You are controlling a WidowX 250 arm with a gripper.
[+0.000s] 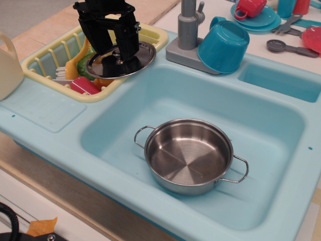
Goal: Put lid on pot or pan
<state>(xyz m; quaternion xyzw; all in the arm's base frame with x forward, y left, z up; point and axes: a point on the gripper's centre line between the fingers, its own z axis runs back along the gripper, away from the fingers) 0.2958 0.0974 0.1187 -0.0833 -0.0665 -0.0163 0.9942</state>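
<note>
The shiny steel lid (146,52) lies tilted on the right end of the yellow dish rack (150,34), left of and behind the sink. My black gripper (116,58) is down over the lid, open, with one finger on each side of the small central knob (119,62). The fingertips are at or just above the lid's surface. The shallow steel pot (189,155) with two wire loop handles stands open and empty on the floor of the light-blue sink (281,125), well to the front right of the gripper.
The rack holds toy vegetables and a red piece (84,85). A grey tap (187,30) and a teal cup-like pot (224,44) stand behind the sink. Teal plates, a red cup and utensils (288,47) lie at the back right. A cream jug (9,65) is at the left.
</note>
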